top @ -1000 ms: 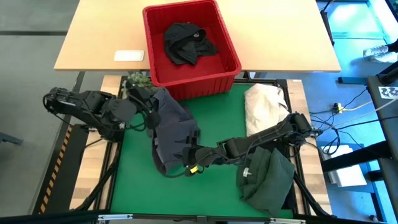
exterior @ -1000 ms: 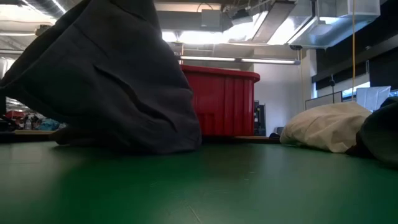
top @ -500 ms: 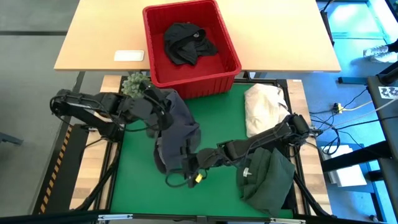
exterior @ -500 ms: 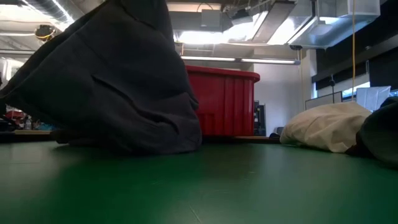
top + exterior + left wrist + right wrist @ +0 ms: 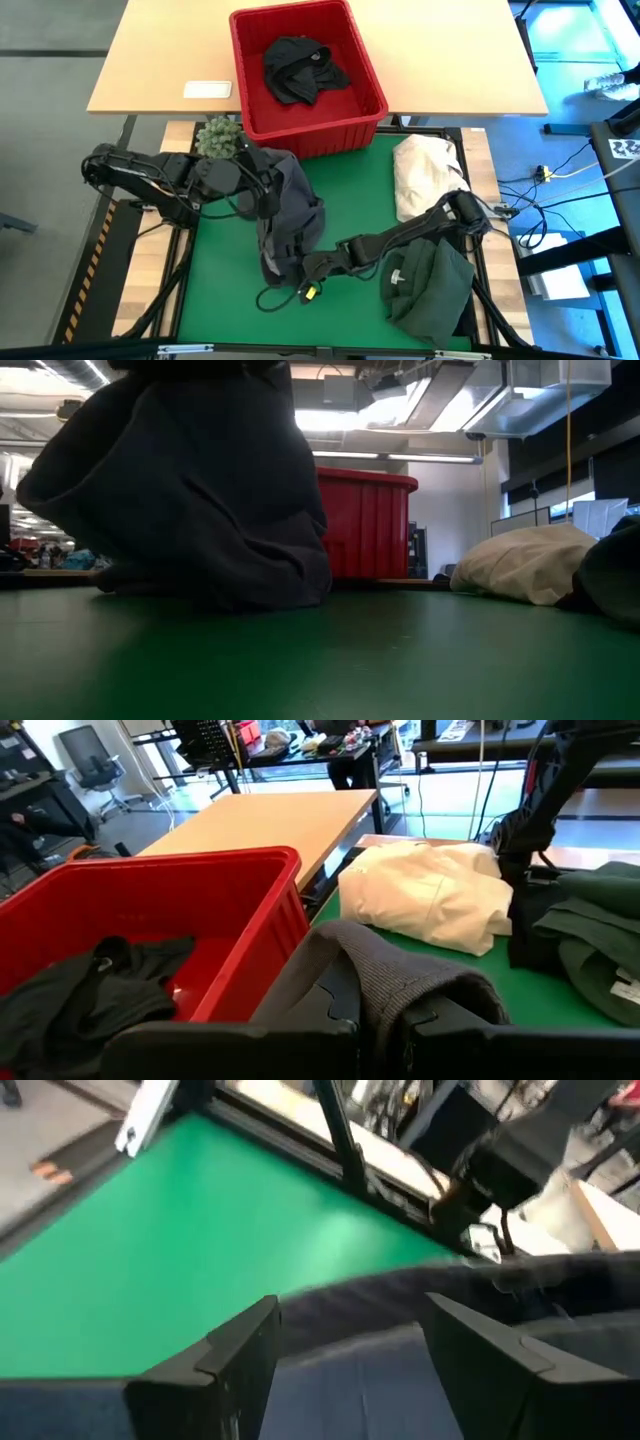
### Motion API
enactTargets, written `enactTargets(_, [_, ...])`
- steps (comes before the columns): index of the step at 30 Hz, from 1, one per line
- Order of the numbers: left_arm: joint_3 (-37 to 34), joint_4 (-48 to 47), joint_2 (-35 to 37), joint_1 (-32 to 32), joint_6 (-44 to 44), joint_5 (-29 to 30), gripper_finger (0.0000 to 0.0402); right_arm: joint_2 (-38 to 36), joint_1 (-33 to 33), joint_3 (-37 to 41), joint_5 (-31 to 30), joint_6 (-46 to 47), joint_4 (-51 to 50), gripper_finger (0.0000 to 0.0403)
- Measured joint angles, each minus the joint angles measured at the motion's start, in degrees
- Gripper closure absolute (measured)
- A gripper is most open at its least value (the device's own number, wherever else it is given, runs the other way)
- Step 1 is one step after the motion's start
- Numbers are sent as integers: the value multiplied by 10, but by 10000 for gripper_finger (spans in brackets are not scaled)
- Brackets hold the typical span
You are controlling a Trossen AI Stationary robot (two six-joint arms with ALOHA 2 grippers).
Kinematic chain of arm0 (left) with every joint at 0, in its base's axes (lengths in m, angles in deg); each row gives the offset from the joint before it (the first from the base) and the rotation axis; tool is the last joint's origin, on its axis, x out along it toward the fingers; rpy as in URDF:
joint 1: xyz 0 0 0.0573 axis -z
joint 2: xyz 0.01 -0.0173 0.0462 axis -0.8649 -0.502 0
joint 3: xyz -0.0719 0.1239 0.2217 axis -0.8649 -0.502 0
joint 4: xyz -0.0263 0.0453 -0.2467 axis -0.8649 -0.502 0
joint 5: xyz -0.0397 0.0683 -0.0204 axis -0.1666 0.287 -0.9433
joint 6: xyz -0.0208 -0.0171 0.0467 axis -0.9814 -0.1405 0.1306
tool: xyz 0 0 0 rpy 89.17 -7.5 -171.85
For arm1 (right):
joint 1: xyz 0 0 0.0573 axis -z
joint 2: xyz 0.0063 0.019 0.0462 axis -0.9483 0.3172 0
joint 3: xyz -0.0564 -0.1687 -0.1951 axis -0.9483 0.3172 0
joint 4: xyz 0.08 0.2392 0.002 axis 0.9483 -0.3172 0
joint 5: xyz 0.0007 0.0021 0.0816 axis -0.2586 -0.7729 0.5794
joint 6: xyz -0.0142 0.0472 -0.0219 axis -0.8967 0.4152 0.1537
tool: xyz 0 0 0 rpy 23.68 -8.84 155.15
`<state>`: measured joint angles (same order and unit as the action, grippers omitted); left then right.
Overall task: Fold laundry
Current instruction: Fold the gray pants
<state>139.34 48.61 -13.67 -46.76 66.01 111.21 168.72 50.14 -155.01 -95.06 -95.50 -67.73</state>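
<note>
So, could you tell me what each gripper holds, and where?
The left gripper is shut on the grey garment's upper edge. The right gripper is open at its lower edge.

**Arms and grippers: pose and state**

Left arm: reaches in from the table's left edge, elbow bent, wrist raised. Left gripper point(image 5: 262, 190): fingers clamped shut, pinching the dark grey garment point(image 5: 290, 215).

Right arm: stretches low from the right side diagonally across the mat toward the centre. Right gripper point(image 5: 300, 268): fingers point(image 5: 240, 1350) spread wide apart, at the garment's near lower edge.
</note>
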Motion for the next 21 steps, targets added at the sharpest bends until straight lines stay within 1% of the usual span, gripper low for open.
enactTargets(5, [0,-2,0,-1,0,0,401,3,-1,-1,-30,2,-46,157])
enactTargets(10, [0,-5,0,-1,0,3,401,3,-5,-1,-92,19,-95,157])
enactTargets(12, [0,-5,0,-1,0,10,401,3,-6,-1,-104,30,-93,157])
enactTargets(17, [0,-6,0,-9,0,15,401,3,-17,-1,-106,55,-54,157])
enactTargets(21, [0,-18,0,-18,-3,15,401,3,-31,-1,-95,-1,-3,157])
